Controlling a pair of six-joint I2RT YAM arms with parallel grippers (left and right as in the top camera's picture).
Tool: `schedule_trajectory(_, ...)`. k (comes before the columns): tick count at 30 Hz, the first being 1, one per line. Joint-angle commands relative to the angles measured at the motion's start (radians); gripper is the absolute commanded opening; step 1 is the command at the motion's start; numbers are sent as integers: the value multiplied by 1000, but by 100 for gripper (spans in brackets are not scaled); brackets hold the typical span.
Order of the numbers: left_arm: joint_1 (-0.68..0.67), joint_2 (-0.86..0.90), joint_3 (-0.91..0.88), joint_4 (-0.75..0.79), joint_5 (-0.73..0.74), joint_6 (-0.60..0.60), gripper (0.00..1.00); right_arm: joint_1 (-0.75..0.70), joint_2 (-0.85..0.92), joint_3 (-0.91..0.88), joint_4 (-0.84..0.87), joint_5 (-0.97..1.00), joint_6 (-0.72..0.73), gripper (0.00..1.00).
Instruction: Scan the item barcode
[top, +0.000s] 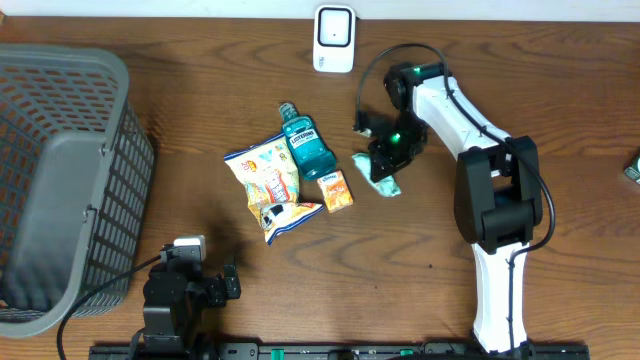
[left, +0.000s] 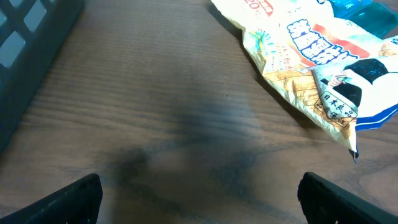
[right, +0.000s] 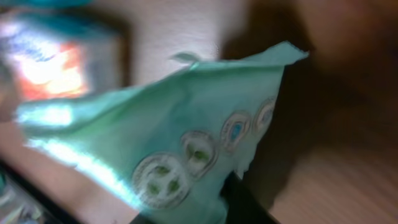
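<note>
1. On the teal mouthwash bottle (top: 303, 147), which lies near the middle of the bench (top: 200, 90), a small label is seen that appears to read "LISTERINE".
2. The snack bag (top: 268, 185) lies against the bottle's left side. It is printed with East Asian characters and a cartoon figure, but the characters cannot be read with certainty.
3. A small orange box (top: 336, 189) is set just beside the bottle's base, and its print is too small to be read.
4. The green packet (top: 386, 184) lies to the right of the orange box, near the bench's middle. Round emblems are printed on it, and no writing can be made out in the blurred right wrist view.
5. The white scanner (top: 333, 40) is placed at the far edge, well apart from the packet.
6. The left edge is taken up by a grey basket (top: 60, 180). Bare wood is left between it and the snack bag, and more is left along the right edge.
7. The right claw (top: 385, 162) is positioned directly over the packet. One dark finger (right: 239, 202) is seen against the packet's lower edge, but whether the packet is clamped or loose cannot be told.
8. The left claw (left: 202, 202) is held over bare wood near the near-left corner. Its fingers are spread wide with nothing between them, and the snack bag lies ahead.
</note>
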Motion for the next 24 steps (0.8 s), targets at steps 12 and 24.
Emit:
schedule_trajectory(12,-3,-4,-4,-24,-13,10,98,143,-118,8,23,303,268,99)
schedule_trajectory(24,-3,-4,-4,-24,-13,10,98,173,-168,-11,50,317,407,1)
